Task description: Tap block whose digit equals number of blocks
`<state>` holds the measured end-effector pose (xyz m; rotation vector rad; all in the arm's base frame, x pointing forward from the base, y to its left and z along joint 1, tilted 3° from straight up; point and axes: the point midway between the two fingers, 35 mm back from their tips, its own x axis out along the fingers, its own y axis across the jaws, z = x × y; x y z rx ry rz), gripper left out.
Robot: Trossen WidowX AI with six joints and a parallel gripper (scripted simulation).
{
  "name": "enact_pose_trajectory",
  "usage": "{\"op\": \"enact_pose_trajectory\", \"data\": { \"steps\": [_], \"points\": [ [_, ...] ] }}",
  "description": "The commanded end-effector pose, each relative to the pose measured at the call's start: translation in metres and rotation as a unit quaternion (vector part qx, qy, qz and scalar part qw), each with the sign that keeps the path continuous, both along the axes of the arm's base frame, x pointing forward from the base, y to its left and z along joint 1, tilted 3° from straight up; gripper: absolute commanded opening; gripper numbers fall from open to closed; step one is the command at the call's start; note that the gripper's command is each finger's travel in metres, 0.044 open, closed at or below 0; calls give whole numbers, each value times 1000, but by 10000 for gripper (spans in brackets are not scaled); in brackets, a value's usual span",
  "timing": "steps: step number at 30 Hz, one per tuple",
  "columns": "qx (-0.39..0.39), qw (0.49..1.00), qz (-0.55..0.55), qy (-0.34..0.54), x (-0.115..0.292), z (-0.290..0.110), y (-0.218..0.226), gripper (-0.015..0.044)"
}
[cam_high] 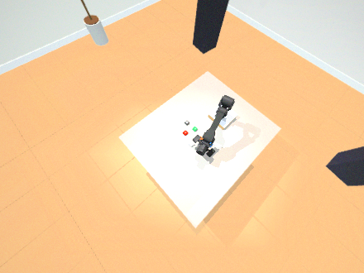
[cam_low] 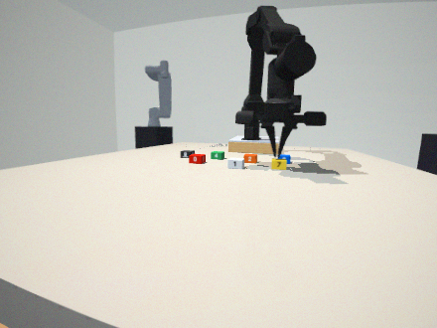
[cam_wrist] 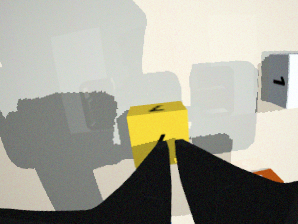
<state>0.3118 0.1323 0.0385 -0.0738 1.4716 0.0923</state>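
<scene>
The yellow block [cam_low: 279,165] [cam_wrist: 150,125] shows a 7. My gripper [cam_low: 279,155] [cam_wrist: 171,148] is shut, its tips nearly together at the yellow block's top, with nothing between them; whether they touch it I cannot tell. The white block [cam_low: 235,164] [cam_wrist: 294,75] shows a 1, the orange block [cam_low: 250,158] [cam_wrist: 270,175] a 2 and the red block [cam_low: 197,159] [cam_high: 185,133] a 0. The green block [cam_low: 218,155] [cam_high: 194,129], black block [cam_low: 187,154] [cam_high: 187,122] and blue block [cam_low: 285,159] [cam_high: 211,144] have digits too small or hidden to read surely.
The blue block is close behind the yellow one in the exterior view. The white and orange blocks stand to its side. The arm's base stands on a wood-edged board [cam_low: 248,147] at the back of the table [cam_high: 165,145]. The arm's shadow falls around the yellow block.
</scene>
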Motion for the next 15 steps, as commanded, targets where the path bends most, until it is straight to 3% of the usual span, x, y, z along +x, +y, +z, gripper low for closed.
{"op": "enact_pose_trajectory", "data": {
  "steps": [1, 8, 14, 15],
  "points": [
    [-1, 1000, 2, 6, -3, -9, -1, 20],
    [-1, 1000, 2, 6, -3, -10, -1, 20],
    [-1, 1000, 2, 6, -5, 20, -1, 20],
    [-1, 1000, 2, 7, -7, 22, 1, 46]
  ]
}}
